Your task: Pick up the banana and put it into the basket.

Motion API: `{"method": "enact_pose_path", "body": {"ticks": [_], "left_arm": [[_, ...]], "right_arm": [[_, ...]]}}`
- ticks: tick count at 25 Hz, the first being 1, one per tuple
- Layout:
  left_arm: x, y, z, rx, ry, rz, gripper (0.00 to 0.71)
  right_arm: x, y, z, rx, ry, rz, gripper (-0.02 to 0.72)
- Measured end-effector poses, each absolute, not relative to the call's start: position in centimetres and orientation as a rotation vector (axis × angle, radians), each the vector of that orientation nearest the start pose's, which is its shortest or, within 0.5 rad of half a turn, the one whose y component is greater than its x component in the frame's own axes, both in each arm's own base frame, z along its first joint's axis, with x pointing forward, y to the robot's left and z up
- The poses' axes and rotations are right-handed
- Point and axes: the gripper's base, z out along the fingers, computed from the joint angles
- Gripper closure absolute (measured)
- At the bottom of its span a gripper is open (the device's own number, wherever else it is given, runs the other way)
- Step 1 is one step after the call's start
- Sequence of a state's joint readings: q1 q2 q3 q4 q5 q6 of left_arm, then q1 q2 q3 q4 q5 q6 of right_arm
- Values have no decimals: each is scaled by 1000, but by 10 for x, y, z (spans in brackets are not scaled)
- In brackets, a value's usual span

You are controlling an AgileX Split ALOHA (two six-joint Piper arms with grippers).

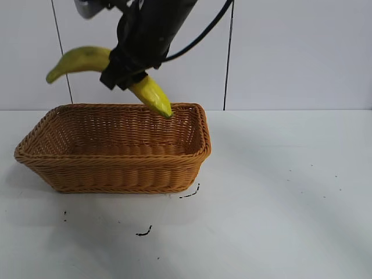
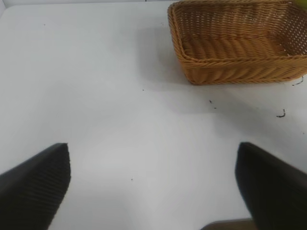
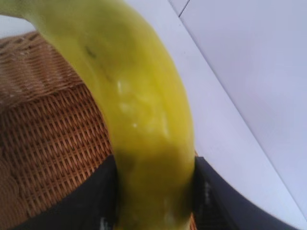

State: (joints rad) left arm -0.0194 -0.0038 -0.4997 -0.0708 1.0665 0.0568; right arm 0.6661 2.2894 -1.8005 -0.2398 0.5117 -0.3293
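The basket (image 1: 116, 152) sits on the white counter (image 1: 279, 192), and the banana (image 1: 81, 59) hangs above its far rim, clamped mid-length in the right gripper (image 1: 125, 72) fingers. I'd lower it further, centre it over the weave, then release. The left gripper (image 2: 153, 184) waits near the counter, fingers apart. No label or writing shows anywhere

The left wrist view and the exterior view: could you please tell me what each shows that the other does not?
Only the left wrist view shows the left tool, open over bare table. Only the exterior view shows more than a bit of the banana, held in the right tool above the basket. Both show the basket and the white table.
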Motion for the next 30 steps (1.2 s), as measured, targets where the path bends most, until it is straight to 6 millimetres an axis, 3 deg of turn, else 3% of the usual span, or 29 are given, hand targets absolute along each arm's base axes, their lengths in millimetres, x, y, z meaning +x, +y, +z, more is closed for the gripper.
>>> {"method": "enact_pose_path", "body": {"ticks": [7,11,15,17,25,30], "left_arm": [[-6,-6,277,82,2044,-61,17],[-6,-6,277,82,2044,-61,17],[-6,-6,277,82,2044,-61,17],[-6,-6,277,82,2044,-61,17],[-6,-6,277,82,2044,-61,17],[-6,-6,277,82,2044,-61,17]], "right_arm": [[408,308,162,-1325,2068,-73,399],[408,308,162,-1312,2076,-58,111],[407,307,168,-1283,2089,-47,23],[406,306,183,-1225,2109,-29,14],[405,295,274,-885,2281,86,13],[421,255,294,-660,2464,185,13]]}}
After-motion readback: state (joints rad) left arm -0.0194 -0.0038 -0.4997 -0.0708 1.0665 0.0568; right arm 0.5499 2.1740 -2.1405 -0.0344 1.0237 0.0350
